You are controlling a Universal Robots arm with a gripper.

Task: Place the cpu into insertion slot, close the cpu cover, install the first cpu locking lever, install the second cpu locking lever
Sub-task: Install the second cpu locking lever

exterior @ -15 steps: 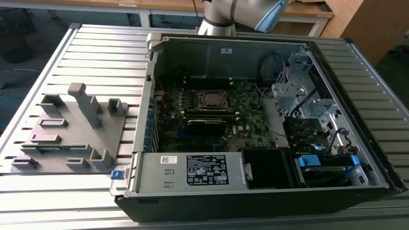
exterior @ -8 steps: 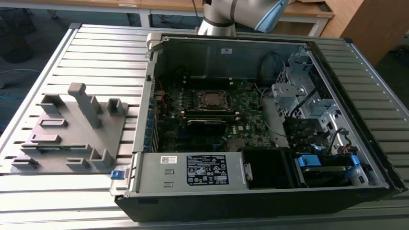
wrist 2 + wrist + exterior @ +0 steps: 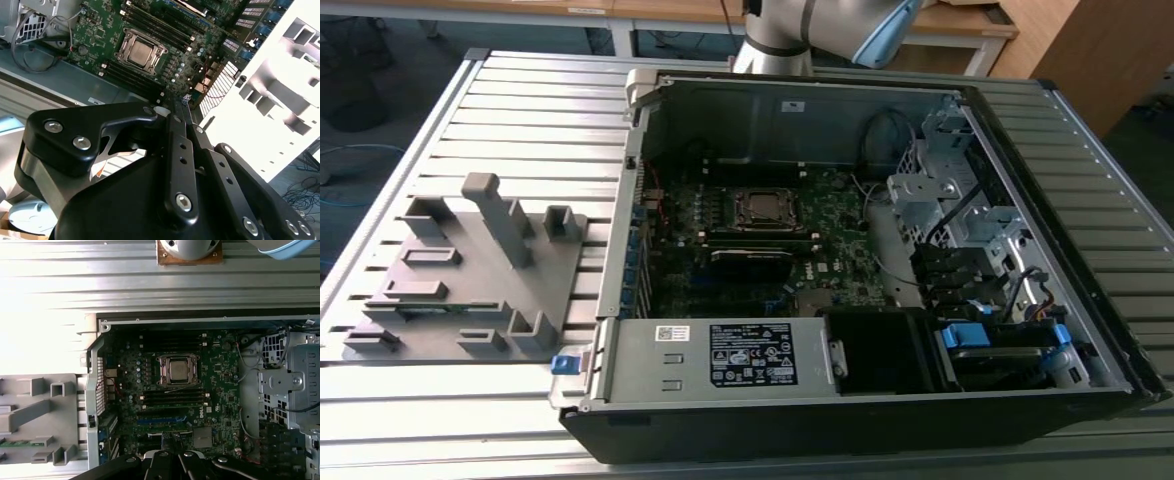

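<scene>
- End effector (image 3: 181,107) is seen in the second wrist view with its fingers drawn together and nothing between them; it is held well above the open computer case (image 3: 854,400), apart from all parts.
- Cpu (image 3: 177,369) is seen seated in the insertion slot (image 3: 161,371) on the green motherboard (image 3: 220,390), between the two banks of memory slots.
- Cpu cover (image 3: 190,359) appears as a silvery frame around the chip; whether it is fully latched cannot be told.
- Chip is judged light, stiff and fragile; hold is best taken at its edges, never across the face.
- Cover is judged thin, springy metal, to be pressed at its rim.
- Grey fixture (image 3: 467,270) lies on the counter (image 3: 400,420), beside the case on the exterior view's left.
</scene>
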